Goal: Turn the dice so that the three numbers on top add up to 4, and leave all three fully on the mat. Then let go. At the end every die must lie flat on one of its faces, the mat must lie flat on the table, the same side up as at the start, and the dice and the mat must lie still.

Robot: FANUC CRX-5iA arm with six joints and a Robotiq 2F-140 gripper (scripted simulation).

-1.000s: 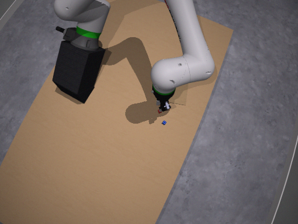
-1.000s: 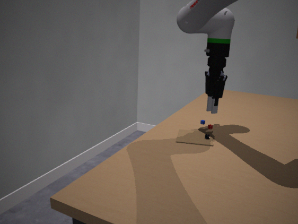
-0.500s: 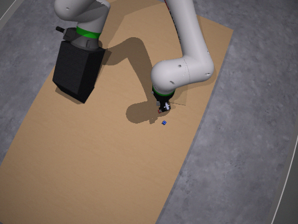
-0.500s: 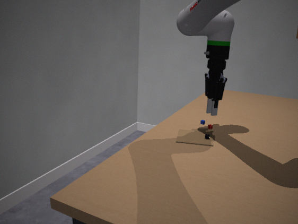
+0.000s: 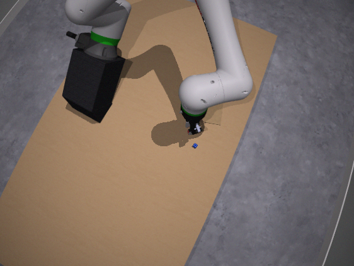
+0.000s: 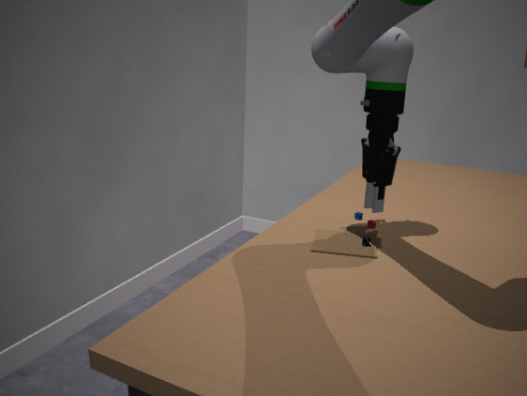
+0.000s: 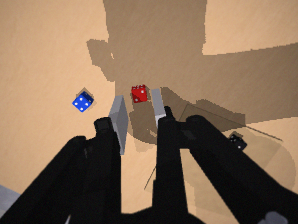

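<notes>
Near the desk's (image 5: 94, 189) (image 6: 188, 319) (image 7: 30, 50) right edge from above, the end effector (image 5: 194, 131) (image 6: 374, 210) (image 7: 139, 105), slightly spread and empty, hovers over the red die (image 5: 188, 132) (image 6: 371, 224) (image 7: 139, 94), likely to grasp it.

Clear air between jaws and red die (image 6: 371, 224) (image 7: 139, 94) below; blue die (image 5: 195, 145) (image 6: 358, 216) (image 7: 82, 102), black die (image 6: 367, 242) (image 7: 238, 142) flank sides.

robotics lab or test room, jointed white arm (image 5: 233, 41) (image 6: 361, 52) over wooden table (image 5: 119, 195) (image 6: 188, 324), plain grey walls (image 6: 122, 103), concrete-look floor (image 5: 283, 157) (image 6: 117, 328)
</notes>
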